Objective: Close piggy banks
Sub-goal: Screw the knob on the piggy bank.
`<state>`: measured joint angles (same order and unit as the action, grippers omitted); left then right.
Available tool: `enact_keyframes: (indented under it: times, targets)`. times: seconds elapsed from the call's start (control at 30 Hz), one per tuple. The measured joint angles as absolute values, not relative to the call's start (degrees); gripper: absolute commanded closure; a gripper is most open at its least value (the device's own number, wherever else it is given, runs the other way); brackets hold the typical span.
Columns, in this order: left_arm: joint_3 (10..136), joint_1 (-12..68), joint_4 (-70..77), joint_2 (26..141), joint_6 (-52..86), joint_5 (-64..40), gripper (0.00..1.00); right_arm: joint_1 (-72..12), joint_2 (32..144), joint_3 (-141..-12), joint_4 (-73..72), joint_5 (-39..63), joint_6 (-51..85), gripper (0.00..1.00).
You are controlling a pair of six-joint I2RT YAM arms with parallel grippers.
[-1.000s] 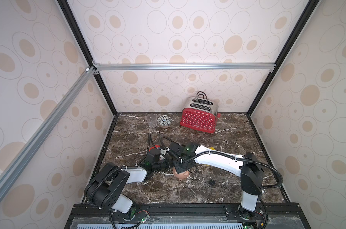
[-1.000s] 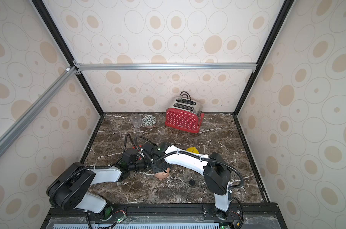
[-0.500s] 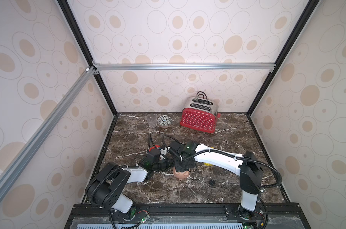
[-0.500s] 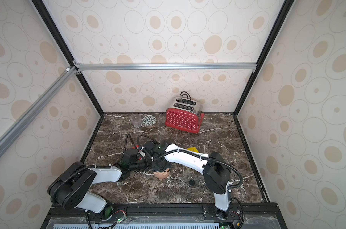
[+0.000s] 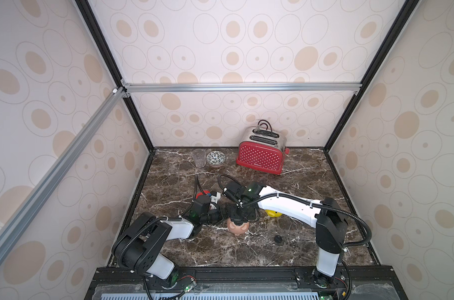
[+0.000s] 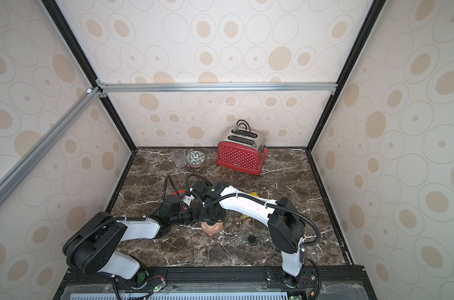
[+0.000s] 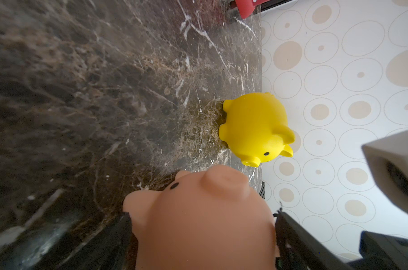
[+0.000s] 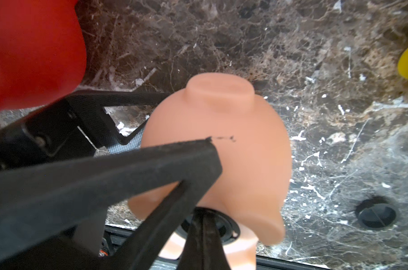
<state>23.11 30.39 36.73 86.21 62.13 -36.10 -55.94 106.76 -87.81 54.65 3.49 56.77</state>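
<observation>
Facing belly-up low at the tabletop (image 5: 246, 255), the pink pig (image 8: 221, 140) is clasped between the widely spread fingers (image 7: 114, 245) of the left gripper (image 7: 203, 212), both flanks being touched. The right gripper (image 8: 202, 219) is seen with fingers pressed together, tips set against a black plug (image 8: 224, 225) in the belly hole. A second plug (image 5: 278, 238) is left loose nearby; the yellow pig (image 7: 254, 128) is stood upright near it, the red pig (image 8: 34, 46) beside the left gripper
</observation>
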Motion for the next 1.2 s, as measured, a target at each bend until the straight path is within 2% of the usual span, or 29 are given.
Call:
enact_keyframes:
  times: [0.57,1.2]
  targets:
    - [22.46,30.39,38.68,86.63,62.24,-35.48,0.05,-55.20,106.54,-86.76,51.24,9.26,61.76,1.00]
    - [22.20,31.07,39.70,86.89,63.88,-35.18,0.05,-54.30,105.65,-86.04,52.88,7.31,62.37,1.00]
